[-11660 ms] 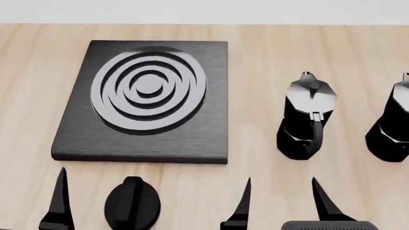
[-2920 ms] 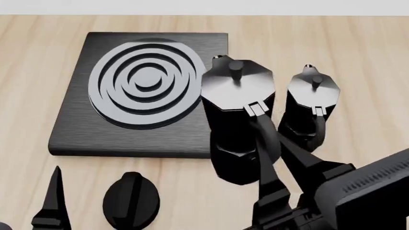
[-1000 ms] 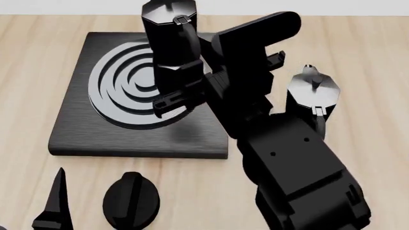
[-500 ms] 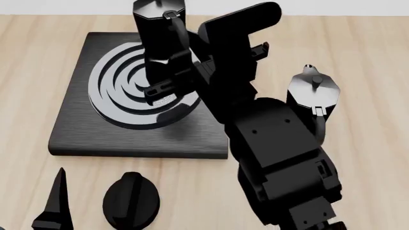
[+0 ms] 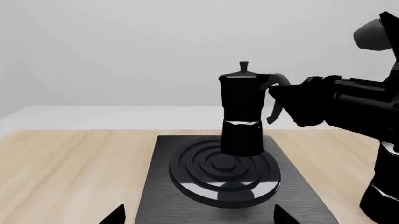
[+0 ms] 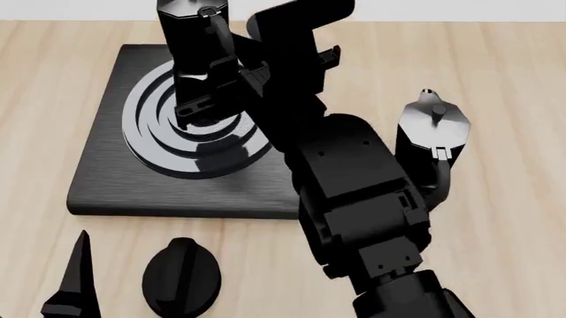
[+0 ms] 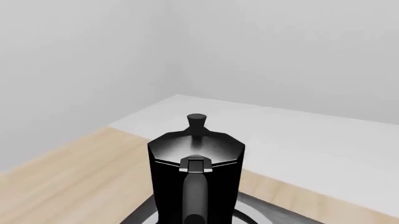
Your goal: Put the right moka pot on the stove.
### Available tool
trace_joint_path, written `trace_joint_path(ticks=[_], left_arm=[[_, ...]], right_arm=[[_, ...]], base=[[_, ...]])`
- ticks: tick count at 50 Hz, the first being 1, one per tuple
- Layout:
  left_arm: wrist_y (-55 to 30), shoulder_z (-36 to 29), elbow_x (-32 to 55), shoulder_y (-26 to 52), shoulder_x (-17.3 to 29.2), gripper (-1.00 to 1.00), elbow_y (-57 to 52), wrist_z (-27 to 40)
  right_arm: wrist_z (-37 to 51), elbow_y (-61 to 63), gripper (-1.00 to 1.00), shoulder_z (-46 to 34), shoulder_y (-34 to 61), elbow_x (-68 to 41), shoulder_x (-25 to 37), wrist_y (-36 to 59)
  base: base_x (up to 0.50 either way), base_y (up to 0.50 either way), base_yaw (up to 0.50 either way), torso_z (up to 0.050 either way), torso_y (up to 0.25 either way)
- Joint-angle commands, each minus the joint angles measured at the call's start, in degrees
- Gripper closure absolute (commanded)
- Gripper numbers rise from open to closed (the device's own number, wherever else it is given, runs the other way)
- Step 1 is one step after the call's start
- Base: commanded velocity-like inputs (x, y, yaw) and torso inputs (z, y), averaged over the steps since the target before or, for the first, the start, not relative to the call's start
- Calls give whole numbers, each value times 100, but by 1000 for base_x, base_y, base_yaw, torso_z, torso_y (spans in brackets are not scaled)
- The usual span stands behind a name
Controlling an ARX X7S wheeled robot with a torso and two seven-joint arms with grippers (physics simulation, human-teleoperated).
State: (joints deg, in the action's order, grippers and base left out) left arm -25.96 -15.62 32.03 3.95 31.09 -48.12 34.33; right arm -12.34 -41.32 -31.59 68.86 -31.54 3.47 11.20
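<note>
I am holding the right moka pot (image 5: 242,114) by its curved handle with my right gripper (image 5: 283,100), the jaws clamped on the handle from the side. The pot is standing upright over the round burner (image 5: 223,171) of the stove (image 6: 115,189). In the left wrist view its base seems to be sitting on or just above the rings, toward their far side; I cannot tell whether it is bearing its own weight there. In the right wrist view I am looking straight down the handle at the faceted lid and its knob.

My left gripper (image 6: 78,281) is idling low near the front of the counter (image 6: 495,59), its fingers apart and holding nothing, just beside the black dial knob (image 6: 181,277). The other moka pot (image 6: 431,142) is standing on the counter to the right of the stove, partly hidden behind my right arm.

I am judging this as the placing step, nearly done. The next move calls for lowering until the base is resting flat on the burner, then opening the jaws and backing away along the handle without tipping the pot or brushing its neighbour.
</note>
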Motion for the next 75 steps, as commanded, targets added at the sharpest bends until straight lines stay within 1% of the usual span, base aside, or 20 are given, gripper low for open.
trace_joint_path(ticks=[1, 3, 5, 9, 13, 17, 20, 23, 26, 31, 38, 48, 49, 64, 66, 72, 75], left_arm=[[-4, 26, 66, 12, 21, -100, -42, 25], [33, 35, 49, -7, 20, -100, -39, 26], [54, 13, 26, -9, 14, -100, -12, 11], [54, 18, 50, -15, 28, -100, -25, 11], [87, 14, 45, -28, 34, -100, -34, 0], [130, 35, 88, -38, 36, -100, -24, -24], [131, 31, 87, -36, 45, -100, -34, -22], [154, 30, 83, -42, 46, -100, -24, -29], [199, 20, 56, -74, 50, -100, -12, -44], [151, 34, 106, -44, 62, -100, -47, -10], [179, 35, 115, -50, 63, -100, -35, -9], [217, 34, 100, -69, 68, -100, -36, 11], [204, 35, 111, -59, 69, -100, -41, 18], [271, 49, 107, -69, 64, -100, -15, 41], [243, 54, 122, -45, 67, -100, -25, 62], [234, 64, 133, -25, 57, -100, -2, 95], [260, 57, 112, -44, 57, -100, 11, 94]], right_arm=[[-148, -357, 100, -38, 311, -46, -219, -214], [-149, -462, 100, -84, 351, -38, -251, -290], [-193, -863, 100, -187, 480, -157, -332, -498], [-140, -1240, 100, -707, 631, -683, -340, -811], [-35, -1708, 100, -1684, 833, -1524, -343, -1282], [71, -2234, 100, -3044, 1067, -2909, -346, -1791], [86, -2420, 100, -3835, 1151, -3688, -346, -2065], [95, -2535, 100, -4426, 1182, -4270, -346, -2236], [96, -2613, 100, -4827, 1197, -4708, -346, -2340], [114, -2668, 100, -5258, 1228, -5104, -346, -2444], [50, -2724, 100, -5544, 1212, -5401, -346, -2435], [19, -2692, 100, -5804, 1049, -5391, -346, -2261], [-58, -2680, -100, -5812, 1057, -5385, -346, -2181], [-80, -2686, -100, -5736, 1108, -5368, -325, -2184], [175, -2170, -100, -5740, 1148, -5349, -53, -2195], [1348, 166, -100, -5807, 1218, -5210, 1176, -2270], [1649, 791, -100, -5844, 1181, -5103, 1532, -2352]], base=[[0, 0, 0, 0, 0], [0, 0, 0, 0, 0], [0, 0, 0, 5, 0], [0, 0, 0, 0, 0], [0, 0, 0, 0, 2], [0, 0, 0, 0, 0], [0, 0, 0, 0, 0], [0, 0, 0, 0, 3], [0, 0, 0, 0, 0], [0, 0, 0, 0, 2], [0, 0, 0, 0, 0], [0, 0, 0, 1, 1], [0, 0, 0, 0, 0], [0, 0, 0, 0, 0], [0, 0, 0, 0, 0], [0, 0, 0, 0, 0], [0, 0, 0, 0, 0]])
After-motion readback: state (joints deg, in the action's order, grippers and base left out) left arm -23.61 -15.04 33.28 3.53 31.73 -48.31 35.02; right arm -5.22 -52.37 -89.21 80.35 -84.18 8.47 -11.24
